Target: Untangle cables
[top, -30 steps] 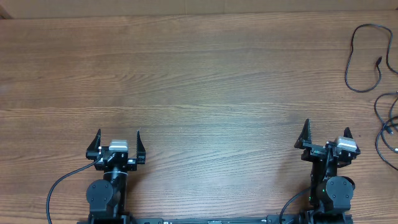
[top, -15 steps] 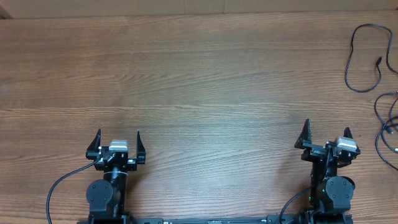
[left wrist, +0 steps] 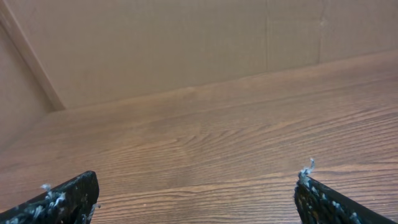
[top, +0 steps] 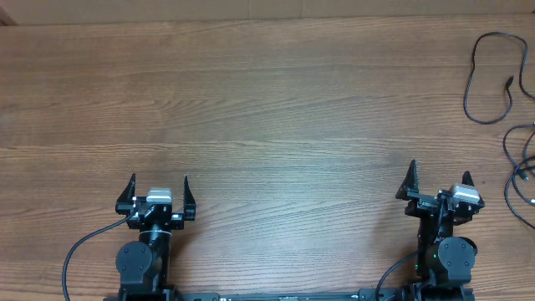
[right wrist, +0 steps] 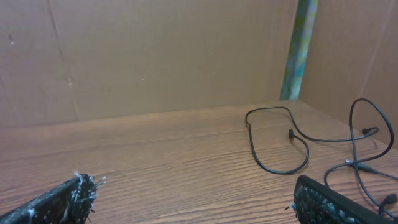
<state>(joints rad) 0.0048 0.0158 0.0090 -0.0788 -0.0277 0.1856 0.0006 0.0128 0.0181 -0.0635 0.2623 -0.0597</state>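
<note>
Thin black cables lie at the table's far right. One loose cable (top: pixel 471 82) forms a long loop near the back right corner; it also shows in the right wrist view (right wrist: pixel 273 165). More cable strands (top: pixel 520 171) lie at the right edge, partly cut off; they also show in the right wrist view (right wrist: pixel 364 163). My left gripper (top: pixel 158 186) is open and empty near the front left, with bare wood between its fingers (left wrist: pixel 196 193). My right gripper (top: pixel 437 181) is open and empty at the front right (right wrist: pixel 193 196), left of the strands.
The wooden table (top: pixel 267 109) is backed by a cardboard wall (left wrist: pixel 186 43). A green-grey post (right wrist: pixel 298 50) stands at the back right corner. Thick black arm cables trail from both arm bases at the front edge.
</note>
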